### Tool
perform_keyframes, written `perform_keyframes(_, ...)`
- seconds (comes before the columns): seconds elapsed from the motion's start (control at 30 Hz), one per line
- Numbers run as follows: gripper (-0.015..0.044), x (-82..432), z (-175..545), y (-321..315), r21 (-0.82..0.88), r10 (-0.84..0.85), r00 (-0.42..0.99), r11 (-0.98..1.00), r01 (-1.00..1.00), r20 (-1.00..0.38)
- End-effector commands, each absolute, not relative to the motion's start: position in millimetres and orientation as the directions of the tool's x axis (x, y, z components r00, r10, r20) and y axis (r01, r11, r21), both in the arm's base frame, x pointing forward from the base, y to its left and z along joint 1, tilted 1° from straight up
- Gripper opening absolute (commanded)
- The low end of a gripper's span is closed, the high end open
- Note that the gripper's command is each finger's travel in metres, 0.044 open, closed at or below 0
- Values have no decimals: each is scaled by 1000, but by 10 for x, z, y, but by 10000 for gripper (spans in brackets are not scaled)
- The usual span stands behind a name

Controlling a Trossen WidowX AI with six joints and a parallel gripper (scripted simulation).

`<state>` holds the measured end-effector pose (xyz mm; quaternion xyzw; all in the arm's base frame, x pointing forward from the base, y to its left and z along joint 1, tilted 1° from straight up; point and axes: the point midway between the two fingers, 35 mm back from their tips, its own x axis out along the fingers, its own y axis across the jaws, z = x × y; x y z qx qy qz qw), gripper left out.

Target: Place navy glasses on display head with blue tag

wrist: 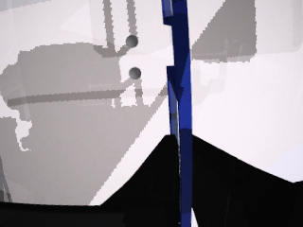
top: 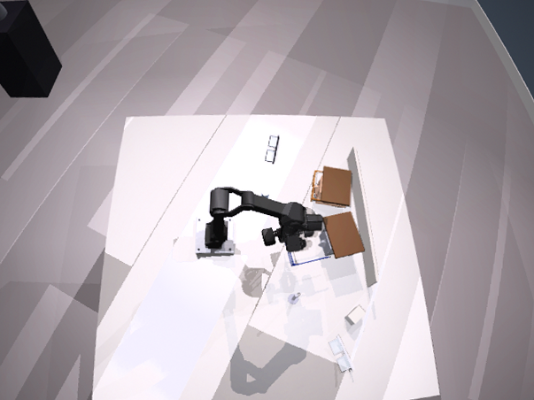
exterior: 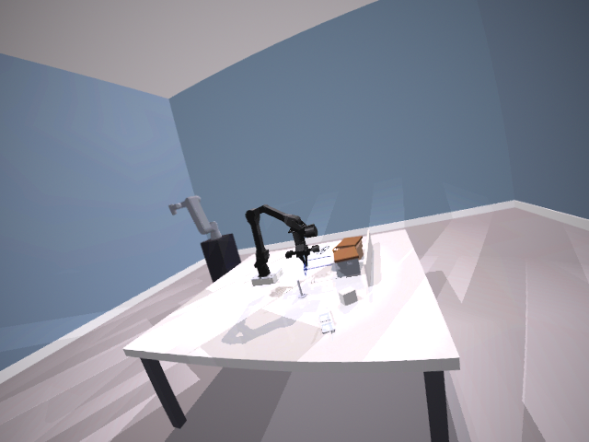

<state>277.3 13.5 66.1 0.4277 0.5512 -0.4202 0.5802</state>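
- Advancing recommended: temples level, toward the nearer head (top: 344, 234) (exterior: 346, 254) beyond the fingers.
- Fingers: clamped on navy glasses (top: 311, 261) (exterior: 317, 267) (wrist: 185, 109); maintain grip until seated.

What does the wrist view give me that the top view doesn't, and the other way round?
Only wrist: the black fingers meeting against the blue frame, and two small grey balls.
Only top: the head with orange glasses, the other brown-topped head, the dark-rimmed glasses and the pale block.
Both: part of the navy glasses and of the gripper, shut on them.
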Motion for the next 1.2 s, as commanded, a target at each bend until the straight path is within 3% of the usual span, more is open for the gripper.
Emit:
perform_keyframes(0.0,0,2837,667,145,35,-21,42,278,960,-999)
perform_keyframes(1.17,0,3374,696,301,35,-20,43,278,960,-999)
